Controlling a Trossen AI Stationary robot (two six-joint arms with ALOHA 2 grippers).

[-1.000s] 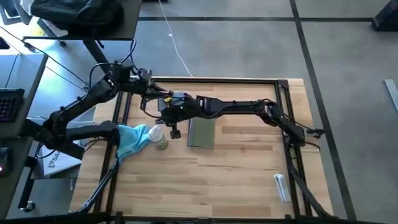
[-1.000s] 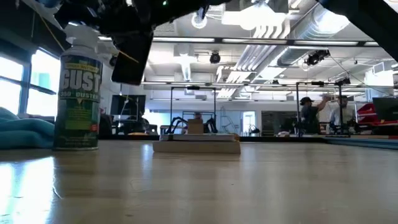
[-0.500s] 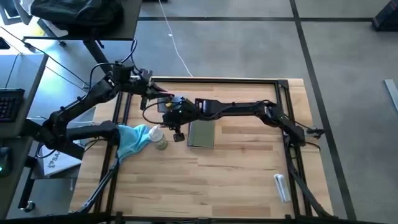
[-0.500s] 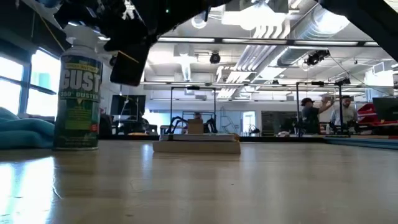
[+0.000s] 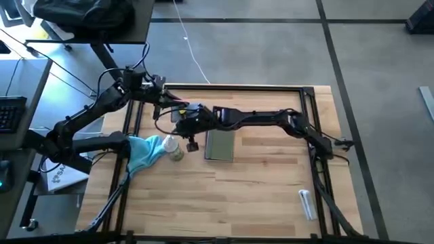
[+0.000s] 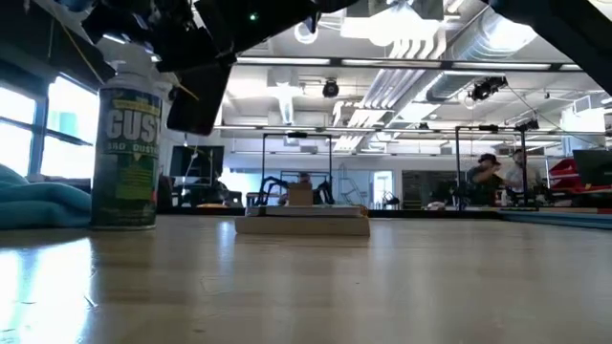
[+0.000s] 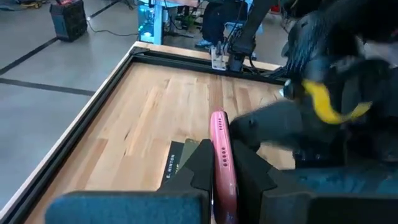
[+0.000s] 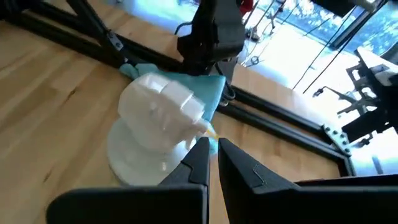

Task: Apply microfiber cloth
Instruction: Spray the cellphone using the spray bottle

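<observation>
Turquoise soft microfiber cloth (image 5: 141, 153) lies untouched at your table's left edge, while your right gripper (image 5: 192, 144), fingers nearly closed on nothing, has nudged the white-capped green spray can (image 6: 128, 141) rightward, and your left gripper (image 7: 216, 177) clamps the pink phone (image 7: 221, 158).

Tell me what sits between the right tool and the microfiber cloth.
The spray can stands directly between: the right tool hangs beside the can's cap, and the microfiber cloth lies bunched just beyond the can, at the table's left edge.
</observation>
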